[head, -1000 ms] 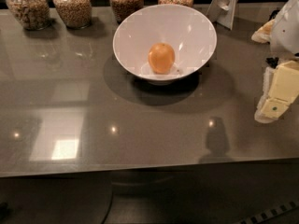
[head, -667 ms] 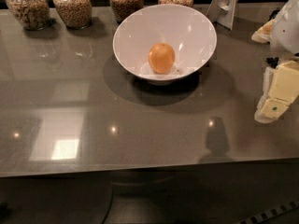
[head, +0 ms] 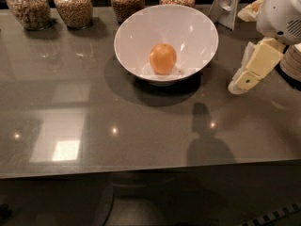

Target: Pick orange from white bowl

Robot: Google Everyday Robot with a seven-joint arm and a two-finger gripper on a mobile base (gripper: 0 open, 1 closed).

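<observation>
You see the orange [head: 162, 58] resting on the floor of the white bowl [head: 190, 26], slightly left of its middle. The bowl stands upright on the dark, glossy table [head: 141, 126], toward the back. Your gripper [head: 243, 80] hangs at the right side above the tabletop, apart from the bowl's right rim, and it slants down and to the left. Along the table's far edge you have four glass jars [head: 73, 6] of grain in a row behind the bowl. A white stand [head: 226, 4] sits behind the bowl's right side. Light patches reflect off the tabletop in front.
</observation>
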